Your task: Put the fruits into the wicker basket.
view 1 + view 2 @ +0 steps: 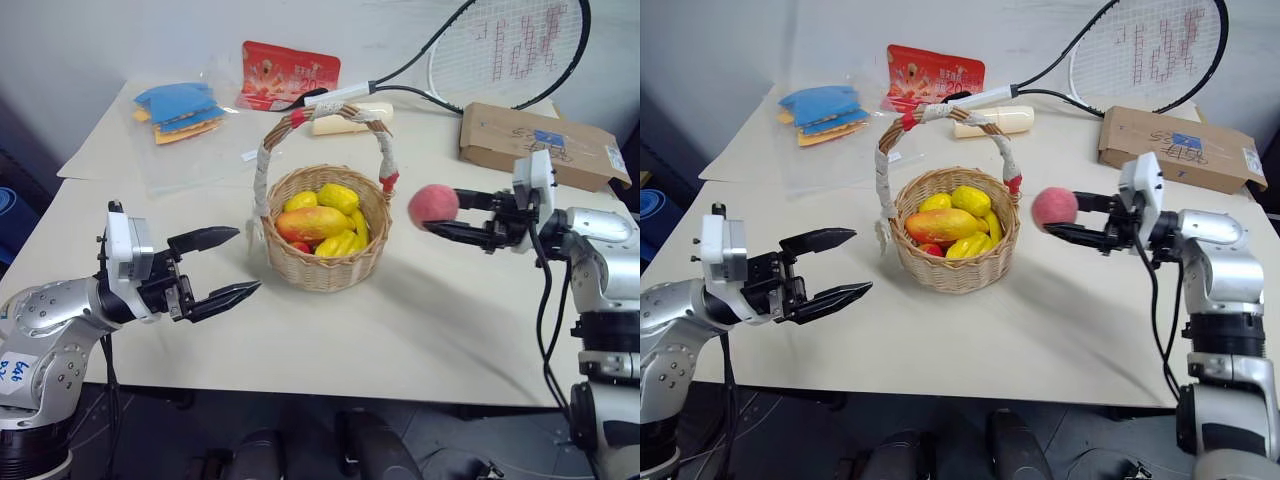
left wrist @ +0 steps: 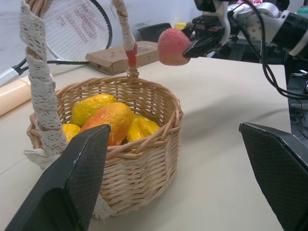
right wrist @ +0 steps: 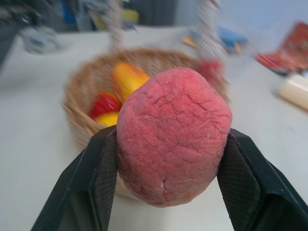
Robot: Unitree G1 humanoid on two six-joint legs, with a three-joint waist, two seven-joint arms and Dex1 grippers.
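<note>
Pink and crackle-skinned, the peach (image 1: pixel 433 203) was clamped between the two fingers of the right end effector (image 1: pixel 447 217), held in the air above the worktop (image 1: pixel 420 330), just beside the wicker basket (image 1: pixel 322 262) on the side toward the worktop's right edge. The peach sat higher than the basket rim and had not yet crossed it.

To complete the step well, the right end effector would probably need to carry the peach over the rim, passing clear of the tall taped handle (image 1: pixel 267 150), and release it low over the fruit pile so that it does not bounce out. Keeping it raised at first would likely prevent a knock against the rim.

The basket stood near the middle of the worktop and already contained several yellow lemon-like fruits (image 1: pixel 338 197), an orange-red mango (image 1: pixel 312 222) lying across them, and something red beneath.

The left end effector (image 1: pixel 228 266) hovered beside the basket on the opposite side, fingers spread wide apart and empty.

A cardboard box (image 1: pixel 540 143) lay closed near the far right corner, its contents unknown.
</note>
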